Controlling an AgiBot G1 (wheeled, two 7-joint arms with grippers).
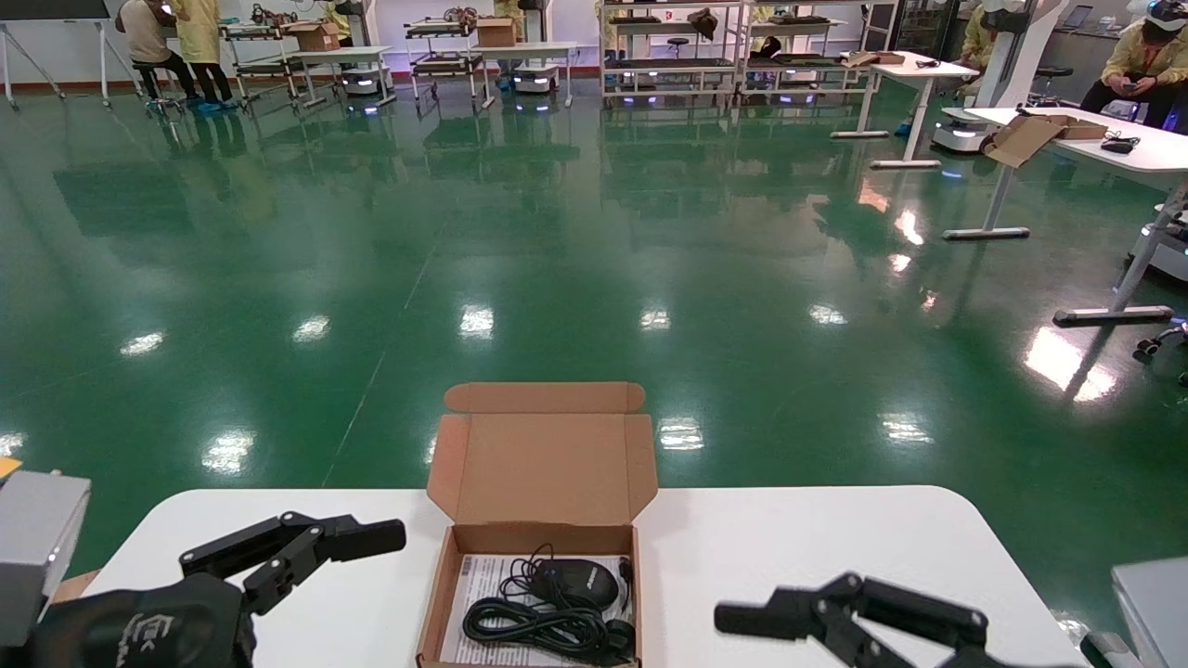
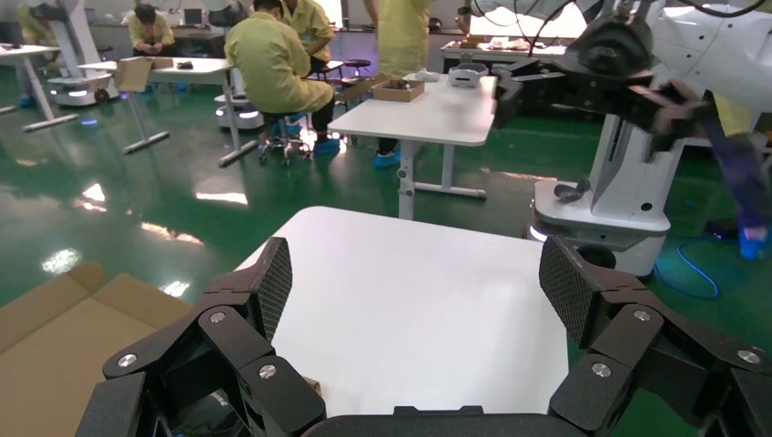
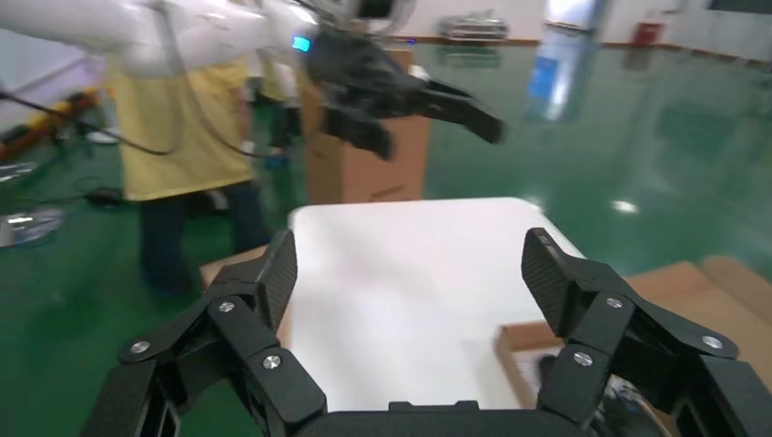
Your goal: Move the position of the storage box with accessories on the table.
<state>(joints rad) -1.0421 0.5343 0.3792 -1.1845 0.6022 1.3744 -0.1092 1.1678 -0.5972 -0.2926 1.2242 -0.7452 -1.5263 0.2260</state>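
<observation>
The white table (image 1: 798, 547) spreads wide across the near side of the room, rounded at its corners, with green floor beyond. In its middle, close to the robot's edge, sits the storage box (image 1: 543, 482), a shallow brown cardboard mailer with its hinged lid standing open toward the far side and its ear flaps splayed. Its longer run, tray plus lid, points straight away from the robot, so both side walls face the arms. The left gripper (image 1: 306, 547) hovers well above the left side of the table and the right gripper (image 1: 789, 617) above the right side, each aimed inward at the box; the left looks a shade nearer, though neither touches cardboard. Both have their fingers spread wide with nothing between them, as the wrist views make plain. From here I'd judge the coming move turns on the right arm alone. Inside the tray a white printed sheet (image 1: 478, 594) lies flat, and on it a black mouse (image 1: 575, 582) with its black cable (image 1: 538, 622) bundled in front, all loose.
</observation>
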